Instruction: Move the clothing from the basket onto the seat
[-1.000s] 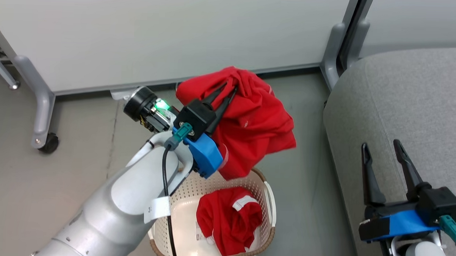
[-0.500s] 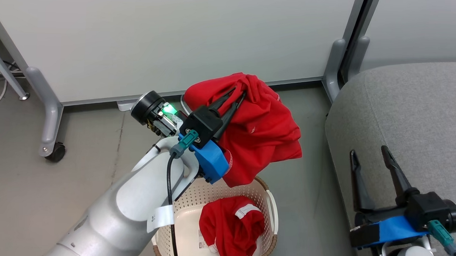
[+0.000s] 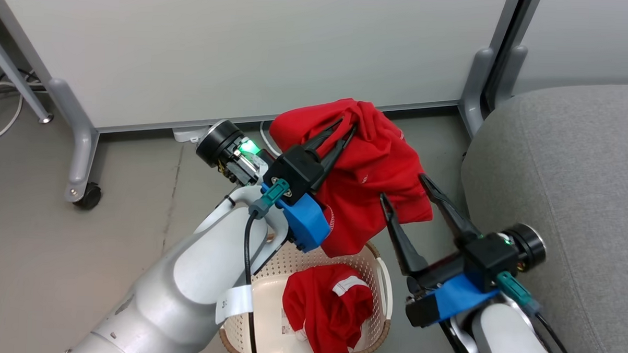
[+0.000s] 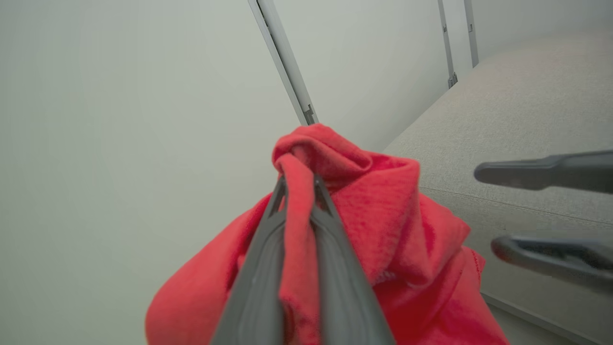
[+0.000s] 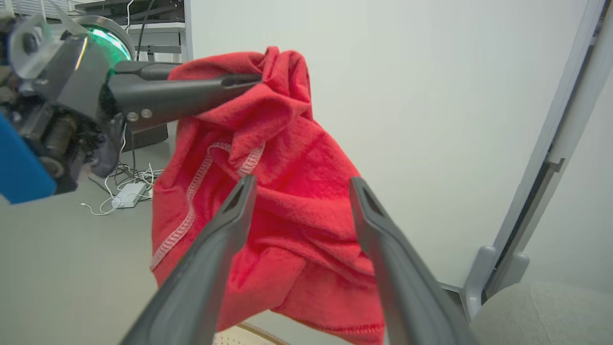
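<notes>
The grey floor (image 3: 55,251) below me carries a laundry basket (image 3: 368,267). A grey seat (image 3: 579,206) stands just beside it on my right.

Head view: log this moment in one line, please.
left hand: shut on lifted red garment, above basket | right hand: open, near its hanging edge | second red garment: in basket | seat: right of both hands

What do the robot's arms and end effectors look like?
Both arms have silver-white shells. The left end effector and right end effector each carry two long dark grey fingers on a black block, with a blue mount and a teal connector. A black cable runs along the left forearm past a white tag; a green light glows at its wrist.
</notes>
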`<state>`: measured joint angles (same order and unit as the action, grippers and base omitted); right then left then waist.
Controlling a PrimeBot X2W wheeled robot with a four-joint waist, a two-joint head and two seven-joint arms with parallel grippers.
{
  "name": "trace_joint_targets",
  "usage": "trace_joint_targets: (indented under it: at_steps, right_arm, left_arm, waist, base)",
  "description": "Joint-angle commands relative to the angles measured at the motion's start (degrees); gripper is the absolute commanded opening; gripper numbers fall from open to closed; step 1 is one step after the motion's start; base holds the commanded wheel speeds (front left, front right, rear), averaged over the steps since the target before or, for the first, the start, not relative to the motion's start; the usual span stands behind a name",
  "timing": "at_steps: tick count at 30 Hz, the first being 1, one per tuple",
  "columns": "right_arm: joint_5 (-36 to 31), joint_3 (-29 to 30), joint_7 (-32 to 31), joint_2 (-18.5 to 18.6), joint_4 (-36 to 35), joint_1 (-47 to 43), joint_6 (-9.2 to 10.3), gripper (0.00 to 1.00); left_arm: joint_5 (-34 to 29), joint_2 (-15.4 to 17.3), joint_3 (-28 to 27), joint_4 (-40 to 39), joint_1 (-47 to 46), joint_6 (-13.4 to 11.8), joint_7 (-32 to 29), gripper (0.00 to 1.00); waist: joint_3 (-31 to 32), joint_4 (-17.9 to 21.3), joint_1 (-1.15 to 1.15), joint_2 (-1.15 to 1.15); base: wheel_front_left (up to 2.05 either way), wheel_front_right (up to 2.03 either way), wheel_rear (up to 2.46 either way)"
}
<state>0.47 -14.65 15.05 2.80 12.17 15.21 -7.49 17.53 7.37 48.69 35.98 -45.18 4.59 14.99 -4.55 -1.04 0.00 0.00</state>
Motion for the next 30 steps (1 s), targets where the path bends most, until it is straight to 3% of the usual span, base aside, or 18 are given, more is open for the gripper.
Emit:
trace_joint_targets:
  at_steps: [1, 20, 22, 30]
  right_arm:
    - [-0.5, -0.9, 0.2, 0.2, 1.0, 1.8, -0.01, 1.00]
    - [-1.1, -3.5, 0.2, 0.2, 14.9, 17.0, -0.01, 1.00]
    - [-0.2, -4.3, 0.1, 0.2, 17.1, 17.6, -0.01, 0.00]
    - [1.1, -4.3, 0.1, 0.1, 17.8, 18.4, -0.01, 0.00]
  left_arm:
    - [-0.4, -0.2, -0.2, -0.3, -0.9, 0.2, 0.3, 0.00]
    - [-1.8, -3.7, 1.3, -2.2, -3.5, 1.4, 0.3, 0.00]
    - [-1.8, -3.9, 1.4, -2.3, -3.4, 1.5, 0.3, 0.00]
    - [-2.0, -4.1, 0.8, -1.9, -3.1, 1.8, 0.3, 0.00]
  waist:
    - [-0.6, -0.6, 0.00, 0.00]
    - [-4.3, -4.8, 0.00, 0.00]
    - [-4.1, -4.9, 0.00, 0.00]
    - [-3.9, -4.8, 0.00, 0.00]
  base:
    - [0.00, 0.00, 0.00]
    - [0.00, 0.00, 0.00]
    - [0.00, 0.00, 0.00]
    - [0.00, 0.00, 0.00]
